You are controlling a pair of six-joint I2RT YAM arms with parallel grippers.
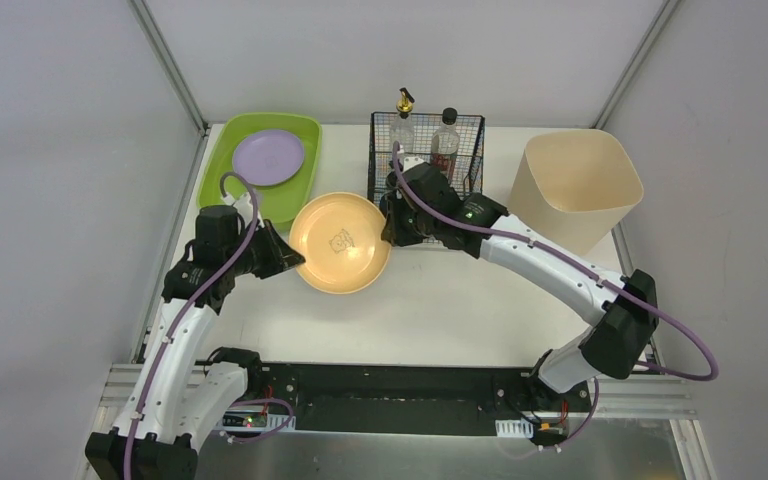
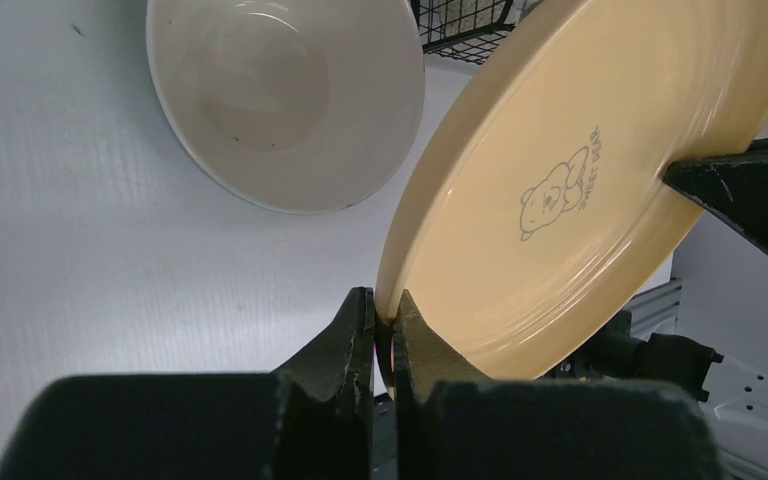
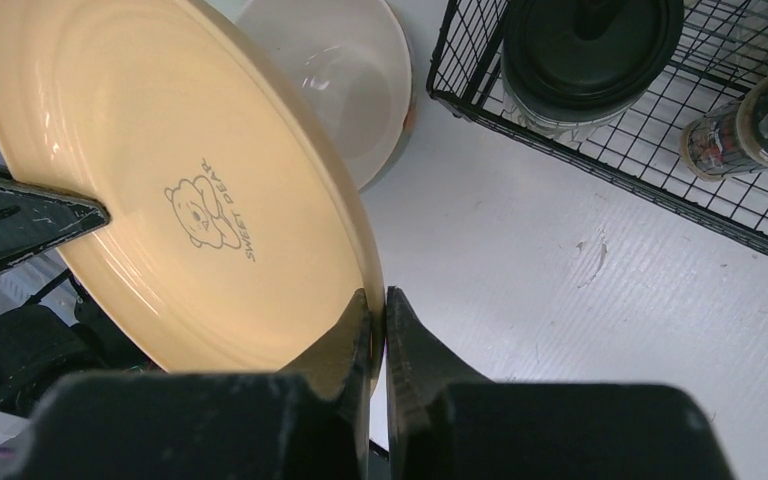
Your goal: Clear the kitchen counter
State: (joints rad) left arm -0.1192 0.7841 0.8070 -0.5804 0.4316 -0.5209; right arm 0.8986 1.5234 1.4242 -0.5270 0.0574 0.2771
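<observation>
So right at my left claw [image 2: 385,305] the tips are pressed onto the rim of the yellow plate [image 2: 560,200]. The right claw [image 3: 378,300] is doing the same on the opposite rim, so both are pinching one plate between them, tilted and up off the counter [image 3: 560,330], which runs underneath both claws and on past them. What worries me is that two arms on one rigid plate means any mismatch in how they move will twist it, and these are thin bites right at the lip, so it could pop out of one side. If either claw lets go first, I reckon the plate swings from the other pinch and drops. There's a white bowl [image 2: 280,90] sitting on the counter just beyond the left claw's tips, below the plate, exactly where it would land. Funny thing is the overhead cam doesn't show that bowl at all because the plate covers it, so only the wrist cams give it away. The right wrist cam also shows the black wire basket [image 3: 560,152] just off to that claw's side, with a dark-lidded jar [image 3: 585,50] in it, close enough to clip on a careless swing. Only the overhead shows the far stuff, with the green tray [image 1: 215,160] and its purple plate [image 1: 268,157] beyond the left claw, and the beige bin [image 1: 575,185] well out past the right one.
</observation>
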